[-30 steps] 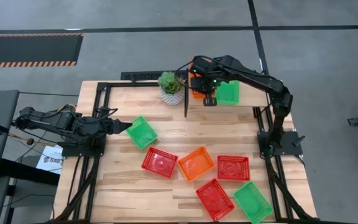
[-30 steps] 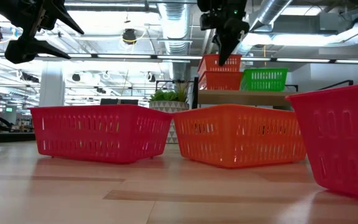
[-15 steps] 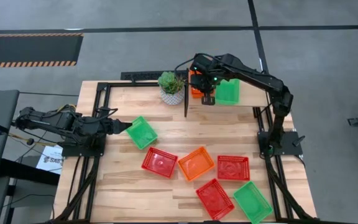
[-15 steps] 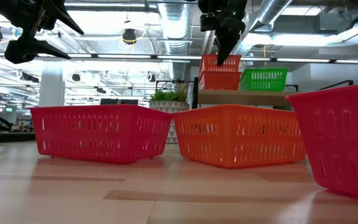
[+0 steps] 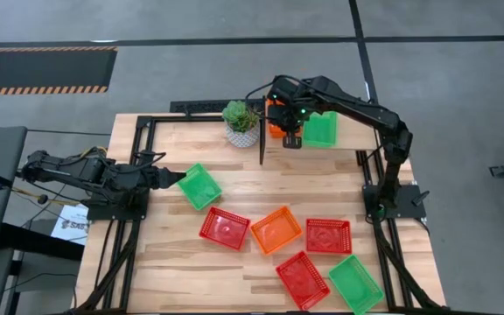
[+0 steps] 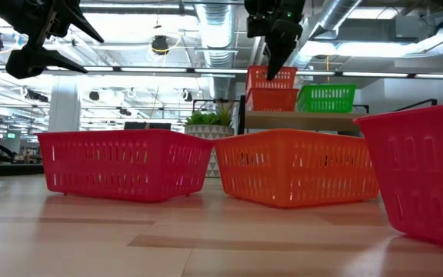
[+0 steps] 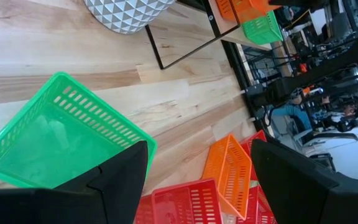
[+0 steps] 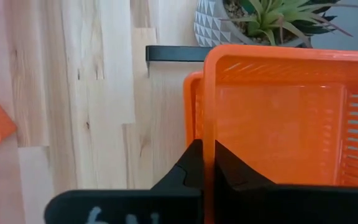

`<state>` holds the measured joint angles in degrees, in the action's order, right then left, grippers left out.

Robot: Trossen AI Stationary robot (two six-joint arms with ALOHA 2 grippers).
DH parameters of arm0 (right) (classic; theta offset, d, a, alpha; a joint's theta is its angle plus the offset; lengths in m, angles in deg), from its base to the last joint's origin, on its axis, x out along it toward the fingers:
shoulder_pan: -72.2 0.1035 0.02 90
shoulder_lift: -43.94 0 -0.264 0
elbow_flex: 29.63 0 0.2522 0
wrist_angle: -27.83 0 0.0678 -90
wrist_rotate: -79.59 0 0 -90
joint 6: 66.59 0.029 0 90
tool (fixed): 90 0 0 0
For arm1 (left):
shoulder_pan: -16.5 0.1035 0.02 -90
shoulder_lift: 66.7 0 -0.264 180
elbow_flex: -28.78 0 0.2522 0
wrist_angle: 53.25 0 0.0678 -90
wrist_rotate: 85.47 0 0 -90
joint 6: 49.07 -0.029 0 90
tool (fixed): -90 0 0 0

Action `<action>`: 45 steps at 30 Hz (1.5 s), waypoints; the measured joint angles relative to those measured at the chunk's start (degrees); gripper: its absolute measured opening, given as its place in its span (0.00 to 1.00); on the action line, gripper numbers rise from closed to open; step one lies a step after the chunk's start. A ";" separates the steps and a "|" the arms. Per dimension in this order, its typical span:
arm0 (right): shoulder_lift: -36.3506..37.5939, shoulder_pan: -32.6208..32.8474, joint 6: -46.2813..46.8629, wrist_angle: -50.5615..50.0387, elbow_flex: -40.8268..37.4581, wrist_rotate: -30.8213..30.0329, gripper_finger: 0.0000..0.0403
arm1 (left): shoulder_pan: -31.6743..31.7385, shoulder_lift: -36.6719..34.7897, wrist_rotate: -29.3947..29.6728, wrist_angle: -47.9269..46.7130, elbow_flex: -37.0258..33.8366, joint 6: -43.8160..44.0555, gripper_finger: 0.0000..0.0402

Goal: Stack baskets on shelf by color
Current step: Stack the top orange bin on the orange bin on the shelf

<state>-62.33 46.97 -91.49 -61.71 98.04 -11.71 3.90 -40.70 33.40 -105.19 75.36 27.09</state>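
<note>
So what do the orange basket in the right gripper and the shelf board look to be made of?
The orange basket, its wall pinched by the right gripper, looks like thin moulded plastic: slotted mesh walls, glossy and slightly translucent. The shelf seems pale unfinished-looking wood with visible grain, on a thin black frame, probably metal.

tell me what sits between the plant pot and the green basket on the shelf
In the high view, the orange basket stack lies between the plant pot and the green basket, with the right end effector gripping its near rim.
</note>
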 joint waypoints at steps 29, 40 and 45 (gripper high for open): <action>0.00 -2.11 2.94 1.00 0.00 0.00 0.18 | -0.01 0.00 -0.03 0.04 0.00 0.12 0.68; 0.14 -2.54 3.27 1.08 0.00 -0.04 0.25 | 0.00 0.00 -0.50 0.04 0.00 0.15 0.68; 0.31 -2.03 3.51 1.04 0.00 -0.03 0.30 | -0.01 0.00 -0.50 -0.07 0.00 0.11 0.68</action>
<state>-62.03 44.94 -87.98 -60.67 98.04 -11.74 3.89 -40.70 32.89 -105.25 75.36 27.19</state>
